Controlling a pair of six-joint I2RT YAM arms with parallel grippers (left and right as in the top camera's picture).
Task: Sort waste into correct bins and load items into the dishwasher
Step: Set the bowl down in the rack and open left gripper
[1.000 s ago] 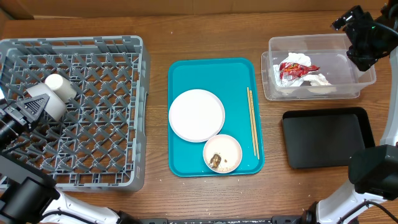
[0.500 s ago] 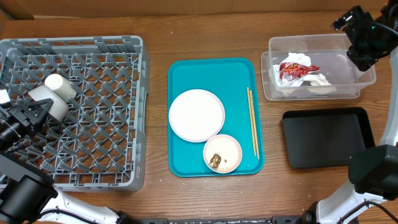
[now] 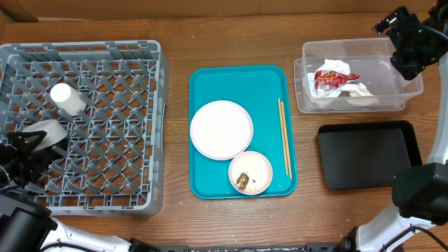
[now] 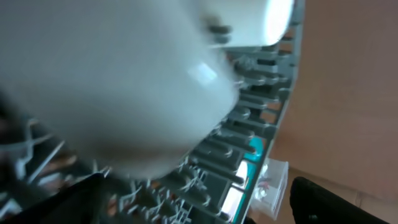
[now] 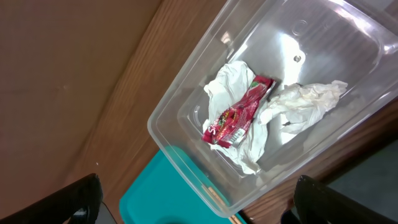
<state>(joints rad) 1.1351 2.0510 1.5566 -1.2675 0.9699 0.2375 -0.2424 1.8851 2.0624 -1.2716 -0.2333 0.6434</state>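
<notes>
the left claw (image 3: 28, 140) sits low over the left side of the grey dish rack (image 3: 112, 161), right against a small white bowl (image 3: 46, 130); the wrist view is too blurred to tell whether it grips it, and the white cup (image 3: 68, 98) lies in the rack just beside. the right claw (image 3: 404, 43) hangs with fingers spread and empty over the clear tub (image 3: 413, 87), which holds the red wrapper (image 3: 334, 77) and white tissue (image 3: 358, 89). on the teal tray (image 3: 210, 84), mid table (image 3: 175, 42), lie the white plate (image 3: 221, 129), a second bowl (image 3: 255, 166) holding a brown lump (image 3: 242, 181), and the chopsticks (image 3: 284, 145); the black tray (image 3: 367, 155) lies near the tub.
</notes>
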